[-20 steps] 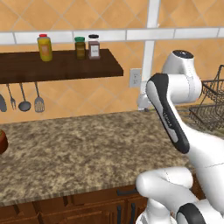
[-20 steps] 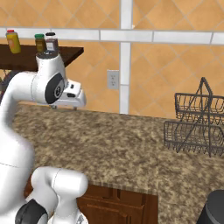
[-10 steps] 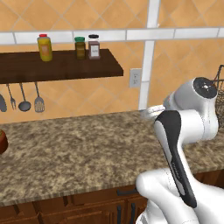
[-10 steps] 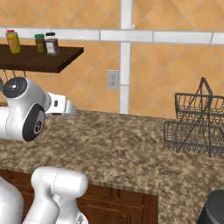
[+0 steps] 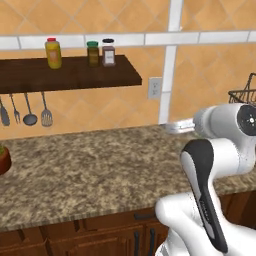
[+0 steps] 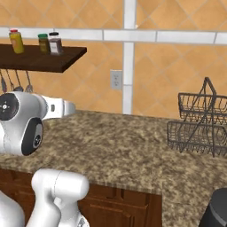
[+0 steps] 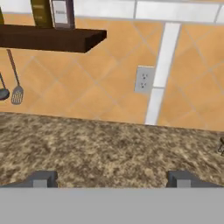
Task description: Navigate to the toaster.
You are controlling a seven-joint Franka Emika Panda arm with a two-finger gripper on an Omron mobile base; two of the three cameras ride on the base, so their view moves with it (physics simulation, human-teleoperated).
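Currently listed: granite counter [image 5: 95,165], centre frame; dark shelf [image 5: 70,72] upper left carrying spice jars [image 5: 100,52]; wire basket [image 6: 201,122] at right. Gripper [image 7: 111,177], fingers parted, holding nothing, tucked low, likely for driving. Toaster: not at this counter stretch; navigation judged unfinished.

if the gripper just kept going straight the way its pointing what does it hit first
Probably the tiled wall behind the counter, near the wall outlet. The gripper points across the granite countertop at the backsplash, and nothing stands in between. It also tilts slightly downward, so it might meet the countertop's back edge first; depth is unclear.
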